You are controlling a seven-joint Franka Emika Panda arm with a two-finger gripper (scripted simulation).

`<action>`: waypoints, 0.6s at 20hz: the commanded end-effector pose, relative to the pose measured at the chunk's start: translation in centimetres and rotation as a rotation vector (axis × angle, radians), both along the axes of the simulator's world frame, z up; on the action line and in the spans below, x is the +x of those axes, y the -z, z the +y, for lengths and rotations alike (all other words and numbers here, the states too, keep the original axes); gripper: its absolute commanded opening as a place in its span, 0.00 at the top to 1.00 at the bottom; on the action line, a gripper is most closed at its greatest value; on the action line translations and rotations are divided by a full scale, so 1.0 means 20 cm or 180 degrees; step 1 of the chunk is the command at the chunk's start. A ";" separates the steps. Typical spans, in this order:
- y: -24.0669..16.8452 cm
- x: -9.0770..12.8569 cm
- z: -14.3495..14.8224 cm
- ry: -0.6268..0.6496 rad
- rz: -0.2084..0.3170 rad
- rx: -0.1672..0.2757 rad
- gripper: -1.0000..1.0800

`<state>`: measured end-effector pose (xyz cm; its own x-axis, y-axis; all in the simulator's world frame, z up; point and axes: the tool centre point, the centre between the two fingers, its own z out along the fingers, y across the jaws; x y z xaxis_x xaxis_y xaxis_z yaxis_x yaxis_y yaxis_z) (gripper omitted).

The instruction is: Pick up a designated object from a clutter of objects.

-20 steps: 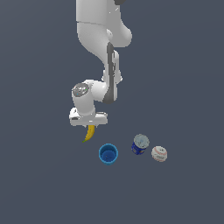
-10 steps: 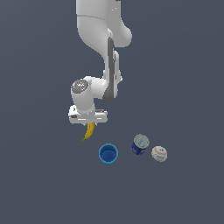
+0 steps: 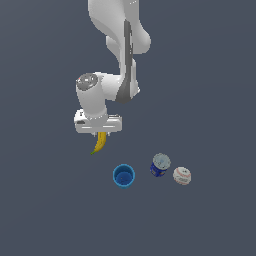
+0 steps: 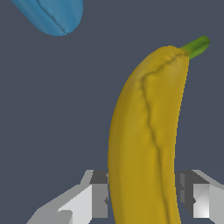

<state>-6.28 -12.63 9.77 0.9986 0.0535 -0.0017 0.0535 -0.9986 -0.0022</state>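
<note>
- Wrist view showed the curved yellow banana with a green stem tip (image 4: 144,144) filling the gap between the white two-finger gripper (image 4: 144,201), one finger on each flank, so it seemed clamped on the fruit.
- Exterior view had the banana (image 3: 100,142) hanging under the hand (image 3: 98,131), apparently off the floor.
- Round blue cup (image 3: 123,176) sat near, at about five o'clock; the blue silver-topped can (image 3: 160,165) and white red-stitched baseball (image 3: 182,175) lay beyond.
- A straight, slow rise with firm squeeze would suit best.
</note>
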 end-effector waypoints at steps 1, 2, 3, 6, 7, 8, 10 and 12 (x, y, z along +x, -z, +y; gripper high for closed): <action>-0.12 -0.01 0.00 0.0002 -0.0007 -0.0003 1.00; -0.17 -0.01 0.00 0.0002 -0.0007 -0.0003 1.00; -0.22 -0.01 0.00 0.0003 -0.0006 -0.0004 1.00; -0.37 -0.03 0.00 0.0004 -0.0006 -0.0006 1.00; -0.42 -0.03 0.00 0.0005 -0.0005 -0.0007 1.00; -0.47 -0.03 0.00 0.0005 -0.0005 -0.0008 1.00; -0.57 -0.04 0.00 0.0006 -0.0005 -0.0010 1.00; -0.67 -0.05 0.00 0.0007 -0.0005 -0.0011 1.00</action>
<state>-7.07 -12.60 21.57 0.9987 0.0517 -0.0013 0.0517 -0.9987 0.0003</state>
